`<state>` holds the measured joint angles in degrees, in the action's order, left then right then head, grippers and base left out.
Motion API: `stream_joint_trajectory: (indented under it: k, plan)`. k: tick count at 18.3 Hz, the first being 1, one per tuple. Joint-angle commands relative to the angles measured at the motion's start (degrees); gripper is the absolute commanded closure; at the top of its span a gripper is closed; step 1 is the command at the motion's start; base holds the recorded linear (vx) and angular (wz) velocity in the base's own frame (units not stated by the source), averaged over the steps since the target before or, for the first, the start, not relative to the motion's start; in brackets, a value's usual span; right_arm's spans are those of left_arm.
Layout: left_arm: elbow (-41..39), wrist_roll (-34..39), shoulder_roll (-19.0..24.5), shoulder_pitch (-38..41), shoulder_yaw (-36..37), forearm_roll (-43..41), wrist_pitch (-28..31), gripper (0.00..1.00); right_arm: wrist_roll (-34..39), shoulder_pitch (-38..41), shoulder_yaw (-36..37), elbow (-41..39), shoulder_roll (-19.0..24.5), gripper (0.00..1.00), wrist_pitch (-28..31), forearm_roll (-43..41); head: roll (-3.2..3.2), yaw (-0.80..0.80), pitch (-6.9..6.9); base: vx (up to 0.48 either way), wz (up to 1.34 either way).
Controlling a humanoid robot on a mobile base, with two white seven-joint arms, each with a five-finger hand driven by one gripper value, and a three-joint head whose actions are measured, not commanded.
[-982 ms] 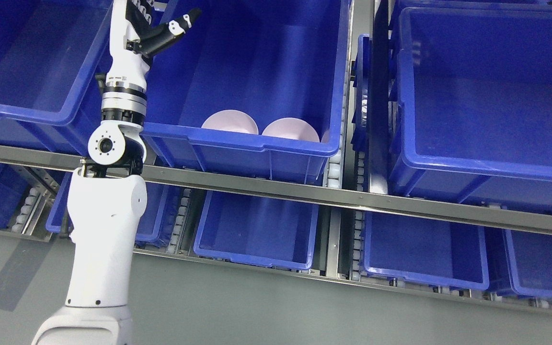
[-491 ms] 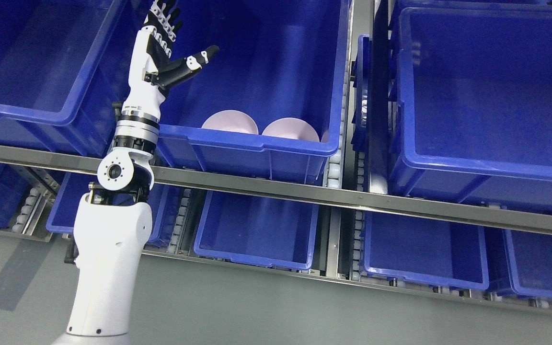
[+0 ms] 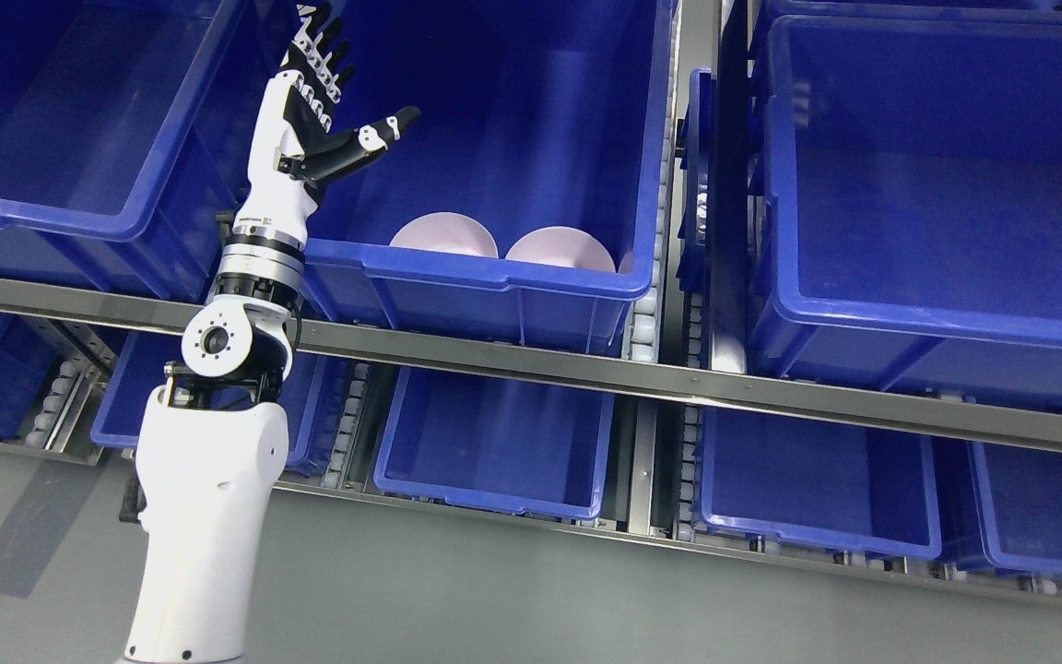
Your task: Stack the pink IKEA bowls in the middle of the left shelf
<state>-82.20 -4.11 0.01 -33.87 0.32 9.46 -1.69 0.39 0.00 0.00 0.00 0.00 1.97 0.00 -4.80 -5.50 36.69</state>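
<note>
Two pink bowls, one (image 3: 443, 236) just beside the other (image 3: 560, 249), sit unstacked against the near wall of the middle blue bin (image 3: 494, 277), only their upper parts showing. At about ten o'clock from them, well apart, the left hand (image 3: 324, 129) hovers over the bin with fingers spread, holding nothing. Reaching down, it could clip the bin's near wall, or nudge one bowl into its neighbour and fumble the grip.
</note>
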Motion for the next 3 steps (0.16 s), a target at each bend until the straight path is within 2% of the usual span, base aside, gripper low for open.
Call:
stream_joint_trajectory:
  k: [1, 3]
  plan:
    - [-1.7, 0.0, 1.0, 0.4, -0.8, 0.0, 0.0, 0.00, 0.0, 1.7, 0.6, -1.9, -1.0, 0.00, 0.0, 0.0, 0.00, 0.00, 0.00, 0.000, 0.00]
    - [-1.7, 0.0, 1.0, 0.4, -0.9, 0.0, -0.1, 0.00, 0.0, 1.7, 0.6, -1.9, -1.0, 0.00, 0.0, 0.0, 0.00, 0.00, 0.00, 0.000, 0.00]
